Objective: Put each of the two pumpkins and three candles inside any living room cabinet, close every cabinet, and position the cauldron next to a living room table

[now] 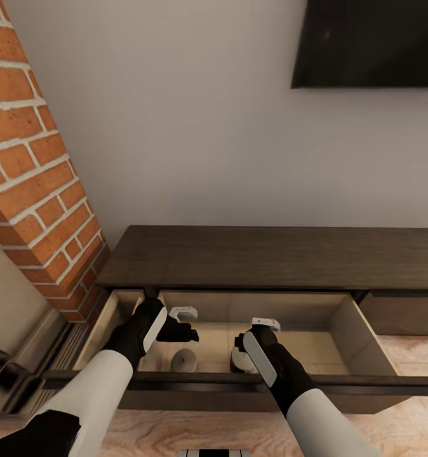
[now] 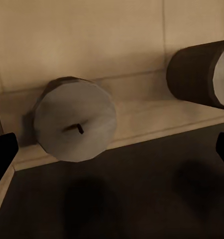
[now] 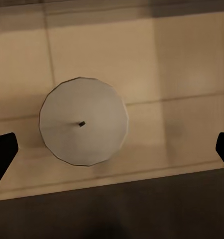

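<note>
- Cabinet (image 1: pixel 271 257): dark wood, flat top; drawer pulled out, pale beige floor bare toward its right wall.
- Two grey-white cylindrical candles (image 1: pixel 183 360) (image 1: pixel 240 359) stand upright, apart, near the drawer's front edge.
- Left gripper (image 2: pixel 112 149) and right gripper (image 3: pixel 112 149): fingers spread, empty, each above a candle.

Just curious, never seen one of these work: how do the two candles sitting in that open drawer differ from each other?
The left candle stands clear of the arms, in plain sight in the head view; the right candle is half hidden behind the right end effector. The left candle sits nearer the drawer's left end; the right candle sits nearer its middle. Both are pale, round, upright, with a short dark wick.
</note>
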